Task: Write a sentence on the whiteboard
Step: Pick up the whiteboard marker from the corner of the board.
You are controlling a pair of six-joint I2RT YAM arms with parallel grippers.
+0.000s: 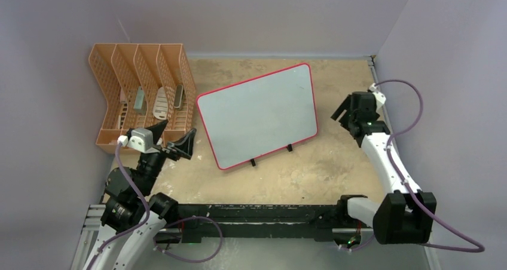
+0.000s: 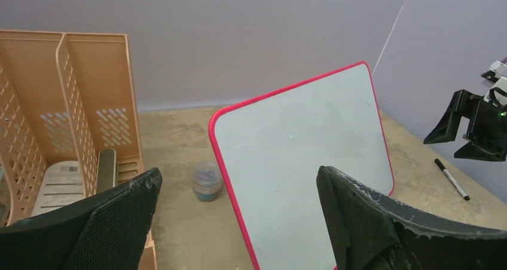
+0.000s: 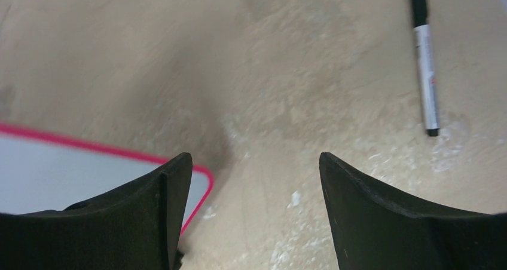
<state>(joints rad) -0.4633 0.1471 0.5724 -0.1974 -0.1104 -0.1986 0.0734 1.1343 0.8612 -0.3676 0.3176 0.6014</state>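
While both arms hang above the table (image 1: 299, 174), the whiteboard (image 1: 257, 116) stands near the middle of it on two small black feet (image 1: 253, 161). It leans back toward the far wall and is turned a little, so that its right end is farther away than its left end. Its rim is red-pink and its face is pale, with a small dark mark near its upper right corner.

The left jaws are spread wide and hold nothing. Their two black fingers (image 2: 119, 222) are on the near left side of the board, between it and the orange file rack (image 1: 140, 91), and they point at the board's face. The rack stands at the far left of the table, apart from the board. Some flat pale things stand in its compartments, but I cannot tell what they are. In the left wrist view a small clear tub (image 2: 207, 180) with coloured contents sits on the table just beside the board's left edge, on its far side.

The right jaws are also released, with only bare table showing between their fingers (image 3: 382, 222). They hover on the right of the board, close to its lower right corner (image 3: 197, 180) and not touching it. A marker (image 3: 425, 67) with a black cap and a pale body lies flat on the table on the right of the board, near the right jaws, and nothing touches it.
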